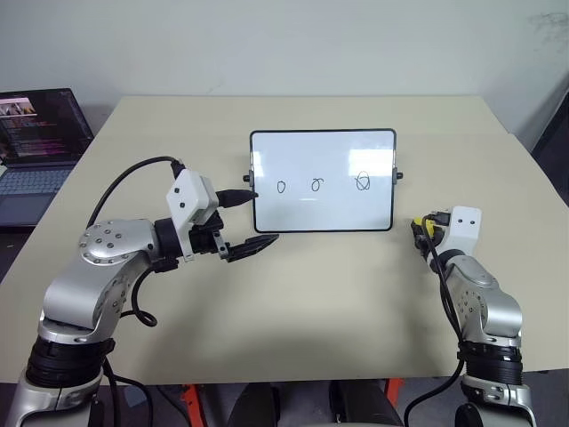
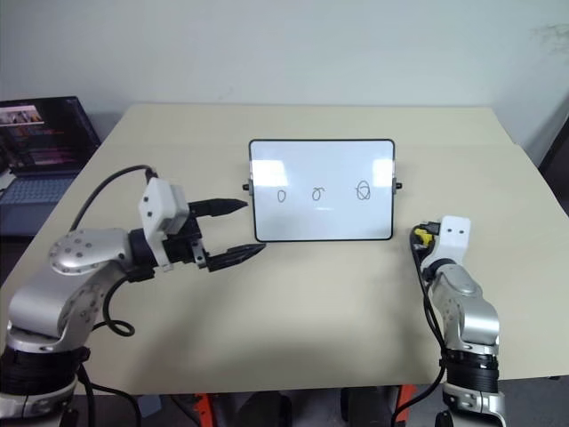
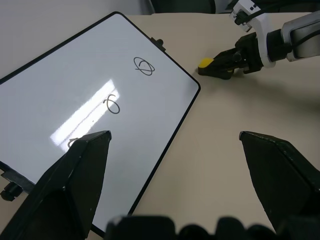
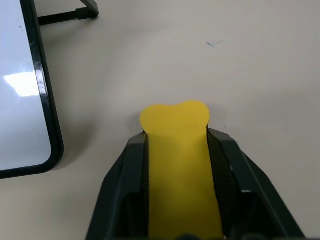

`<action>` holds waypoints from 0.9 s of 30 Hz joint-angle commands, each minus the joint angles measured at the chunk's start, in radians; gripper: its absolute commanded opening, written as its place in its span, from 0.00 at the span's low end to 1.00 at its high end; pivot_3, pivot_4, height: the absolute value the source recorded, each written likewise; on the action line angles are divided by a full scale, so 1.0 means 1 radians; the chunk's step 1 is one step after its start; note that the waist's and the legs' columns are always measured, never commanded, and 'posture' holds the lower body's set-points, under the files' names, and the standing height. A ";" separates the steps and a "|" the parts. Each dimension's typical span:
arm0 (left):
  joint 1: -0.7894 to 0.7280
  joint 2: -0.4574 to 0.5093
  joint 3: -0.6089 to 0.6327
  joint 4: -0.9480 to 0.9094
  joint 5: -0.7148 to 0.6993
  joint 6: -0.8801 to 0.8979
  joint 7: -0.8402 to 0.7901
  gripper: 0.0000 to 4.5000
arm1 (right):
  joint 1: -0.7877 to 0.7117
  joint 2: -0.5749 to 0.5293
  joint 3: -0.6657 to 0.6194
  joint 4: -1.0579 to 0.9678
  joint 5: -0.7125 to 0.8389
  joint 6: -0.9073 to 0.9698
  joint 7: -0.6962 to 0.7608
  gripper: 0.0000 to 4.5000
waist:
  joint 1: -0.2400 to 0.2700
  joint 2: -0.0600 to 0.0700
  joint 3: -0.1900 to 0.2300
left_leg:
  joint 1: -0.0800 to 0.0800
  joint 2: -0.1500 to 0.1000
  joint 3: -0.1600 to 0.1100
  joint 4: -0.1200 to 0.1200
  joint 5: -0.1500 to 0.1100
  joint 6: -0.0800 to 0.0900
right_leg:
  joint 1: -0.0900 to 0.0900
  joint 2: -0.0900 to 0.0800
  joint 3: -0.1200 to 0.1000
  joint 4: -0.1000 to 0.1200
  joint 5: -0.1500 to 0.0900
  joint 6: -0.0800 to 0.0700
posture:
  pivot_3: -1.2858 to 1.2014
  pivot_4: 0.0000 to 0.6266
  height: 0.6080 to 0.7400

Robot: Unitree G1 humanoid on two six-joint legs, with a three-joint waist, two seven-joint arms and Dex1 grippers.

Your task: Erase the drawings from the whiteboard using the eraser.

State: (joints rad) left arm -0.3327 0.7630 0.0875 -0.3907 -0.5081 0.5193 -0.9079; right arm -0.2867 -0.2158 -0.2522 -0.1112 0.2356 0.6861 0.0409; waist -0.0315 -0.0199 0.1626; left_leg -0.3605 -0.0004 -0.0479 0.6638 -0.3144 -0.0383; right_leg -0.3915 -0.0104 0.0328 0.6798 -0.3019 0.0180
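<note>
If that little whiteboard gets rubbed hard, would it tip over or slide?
Possibly. The whiteboard stands propped on a thin rear stand, so a firm push might tip it backward. It looks light, and the table looks smooth, so it could also slide unless steadied.

eraser (image 4: 177, 165) right of whiteboard (image 1: 323, 181)

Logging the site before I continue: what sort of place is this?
Probably an office or lab test bench: a plain beige rectangular table against a bare pale wall, with an open dark laptop running beside it.
</note>
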 commanded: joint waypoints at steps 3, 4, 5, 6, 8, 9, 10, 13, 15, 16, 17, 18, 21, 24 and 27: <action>-0.026 0.017 0.024 -0.011 -0.002 -0.014 -0.003 1.00 | -0.015 0.001 -0.010 -0.011 0.006 -0.009 -0.003 0.27 | 0.000 0.000 0.000 | 0.000 0.000 0.000 0.000 0.000 0.000 | 0.000 0.000 0.000 0.000 0.000 0.000 | 0.52 0.24 1.00; -0.026 0.017 0.024 -0.011 -0.001 -0.014 -0.003 1.00 | -0.015 0.001 -0.009 -0.011 0.006 -0.008 -0.004 0.27 | 0.000 0.000 0.000 | 0.000 0.000 0.000 0.000 0.000 0.000 | 0.000 0.000 0.000 0.000 0.000 0.000 | 0.52 0.24 1.00; -0.026 0.017 0.024 -0.011 -0.001 -0.014 -0.003 1.00 | -0.015 0.001 -0.010 -0.011 0.006 -0.007 -0.004 0.27 | 0.000 0.000 0.000 | 0.000 0.000 0.000 0.000 0.000 0.000 | 0.000 0.000 0.000 0.000 0.000 0.000 | 0.52 0.24 1.00; -0.027 0.017 0.023 -0.010 0.000 -0.015 -0.004 1.00 | -0.015 0.000 -0.009 -0.011 0.005 -0.006 -0.004 0.27 | 0.000 0.000 0.000 | 0.000 0.000 0.000 0.000 0.000 0.000 | 0.000 0.000 0.000 0.000 0.000 0.000 | 0.52 0.24 1.00; -0.030 0.018 0.023 -0.007 0.002 -0.016 -0.004 1.00 | -0.018 -0.002 -0.009 -0.009 0.003 -0.004 -0.005 0.27 | 0.000 0.000 0.000 | 0.000 0.000 0.000 0.000 0.000 0.000 | 0.000 0.000 0.000 0.000 0.000 0.000 | 0.52 0.24 1.00; -0.032 0.018 0.024 -0.006 0.003 -0.017 -0.004 1.00 | -0.019 -0.004 -0.008 -0.009 0.003 -0.004 -0.004 0.27 | 0.000 0.000 0.000 | 0.000 0.000 0.000 0.000 0.000 0.000 | 0.000 0.000 0.000 0.000 0.000 0.000 | 0.52 0.24 1.00; -0.033 0.018 0.024 -0.006 0.004 -0.018 -0.004 1.00 | -0.022 -0.005 -0.009 -0.009 0.003 -0.005 -0.005 0.27 | 0.000 0.000 0.000 | 0.000 0.000 0.000 0.000 0.000 0.000 | 0.000 0.000 0.000 0.000 0.000 0.000 | 0.52 0.24 1.00; -0.034 0.019 0.028 -0.007 0.002 -0.017 -0.005 1.00 | -0.031 -0.021 0.006 -0.018 -0.006 -0.019 0.012 0.27 | 0.000 0.000 0.000 | 0.000 0.000 0.000 0.000 0.000 0.000 | 0.000 0.000 0.000 0.000 0.000 0.000 | 0.52 0.24 1.00; -0.035 0.020 0.031 -0.007 -0.002 -0.015 -0.007 1.00 | -0.043 -0.037 0.020 -0.024 -0.014 -0.031 0.029 0.27 | 0.000 0.000 0.000 | 0.000 0.000 0.000 0.000 0.000 0.000 | 0.000 0.000 0.000 0.000 0.000 0.000 | 0.52 0.24 1.00; -0.035 0.021 0.032 -0.006 -0.002 -0.016 -0.008 1.00 | -0.051 -0.043 0.026 -0.025 -0.017 -0.036 0.037 0.27 | -0.001 0.000 0.000 | 0.000 0.000 0.000 0.000 0.000 0.000 | 0.000 0.000 0.000 0.000 0.000 0.000 | 0.52 0.24 1.00; -0.036 0.021 0.032 -0.004 -0.001 -0.017 -0.009 1.00 | -0.058 -0.050 0.030 -0.024 -0.020 -0.041 0.044 0.27 | -0.001 0.000 0.000 | 0.000 0.000 0.000 0.000 0.000 0.000 | 0.000 0.000 0.000 0.000 0.000 0.000 | 0.52 0.24 1.00; -0.037 0.022 0.033 -0.002 -0.001 -0.018 -0.009 1.00 | -0.065 -0.054 0.034 -0.024 -0.022 -0.046 0.049 0.27 | -0.001 0.000 0.000 | 0.000 0.000 0.000 0.000 0.000 0.000 | 0.000 0.000 0.000 0.000 0.000 0.000 | 0.52 0.24 1.00; -0.034 0.023 0.038 -0.003 -0.003 -0.019 -0.011 1.00 | -0.094 -0.073 0.048 -0.022 -0.026 -0.063 0.068 0.27 | -0.001 0.000 0.000 | 0.000 0.000 0.000 0.000 0.000 0.000 | 0.000 0.000 0.000 0.000 0.000 0.000 | 0.52 0.24 1.00; -0.028 0.022 0.040 -0.006 -0.004 -0.019 -0.011 1.00 | -0.125 -0.086 0.061 -0.023 -0.031 -0.079 0.086 0.27 | -0.001 0.000 0.000 | -0.001 0.000 0.000 0.000 0.000 0.000 | -0.001 0.000 0.000 0.000 0.000 0.000 | 0.52 0.24 1.00; -0.026 0.019 0.040 -0.008 -0.002 -0.019 -0.009 1.00 | -0.170 -0.099 0.081 -0.018 -0.034 -0.095 0.109 0.27 | -0.001 0.000 0.000 | -0.001 0.000 0.000 0.000 0.000 0.000 | -0.002 0.000 0.000 0.000 0.000 0.000 | 0.52 0.24 1.00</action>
State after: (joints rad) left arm -0.3536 0.7657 0.0996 -0.3838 -0.5040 0.5173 -0.9147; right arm -0.4230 -0.3023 -0.1740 -0.1094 0.2086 0.6232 0.1342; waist -0.0324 -0.0198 0.1627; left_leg -0.3617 -0.0005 -0.0478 0.6640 -0.3144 -0.0383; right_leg -0.3933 -0.0103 0.0329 0.6800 -0.3018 0.0180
